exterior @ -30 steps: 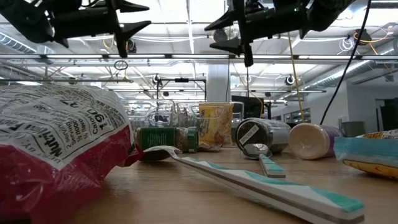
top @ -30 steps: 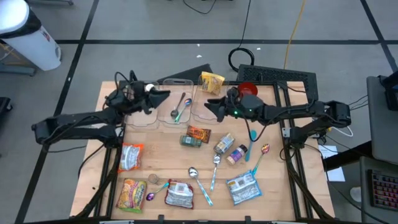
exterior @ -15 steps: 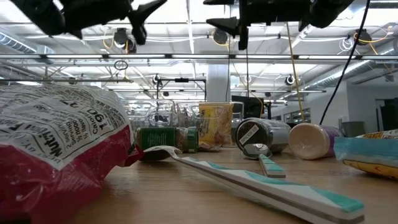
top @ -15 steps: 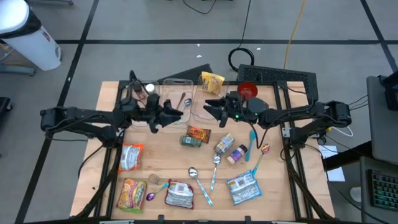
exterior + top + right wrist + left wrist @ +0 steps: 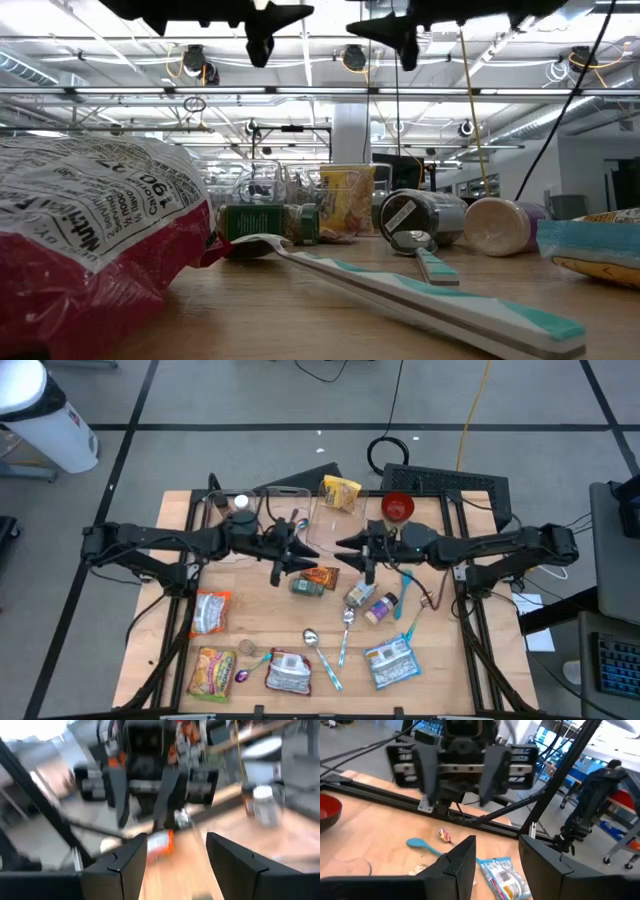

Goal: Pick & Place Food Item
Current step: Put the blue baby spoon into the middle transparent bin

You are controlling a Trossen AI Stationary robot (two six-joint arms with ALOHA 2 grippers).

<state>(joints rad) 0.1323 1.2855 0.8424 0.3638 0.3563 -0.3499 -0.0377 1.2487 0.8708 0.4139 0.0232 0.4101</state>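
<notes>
My left gripper [image 5: 303, 556] is open and empty, held high over the table's middle; its fingers point toward the table's right. My right gripper [image 5: 348, 548] is open and empty and faces it from a short way off. Both show at the top of the low view, the left gripper [image 5: 272, 22] and the right gripper [image 5: 396, 30]. An orange-brown snack packet [image 5: 321, 575] and a green can [image 5: 304, 588] lie flat on the wood just below and between them. A yellow bag [image 5: 341, 492] lies at the far edge. The left wrist view [image 5: 497, 865] and the right wrist view [image 5: 175, 854] each show the opposite gripper.
Clear containers [image 5: 285, 525] and a red bowl [image 5: 398, 507] stand at the far side. Two jars [image 5: 370, 600], several spoons [image 5: 345, 635] and more snack bags [image 5: 212, 610], [image 5: 210, 672], [image 5: 290, 673], [image 5: 390, 662] lie on the near half.
My left gripper has gone toward the table's right edge and a little toward the near edge, from over the clear containers to over the orange-brown packet. My right gripper has shifted slightly toward the near edge. Both stay open and empty.
</notes>
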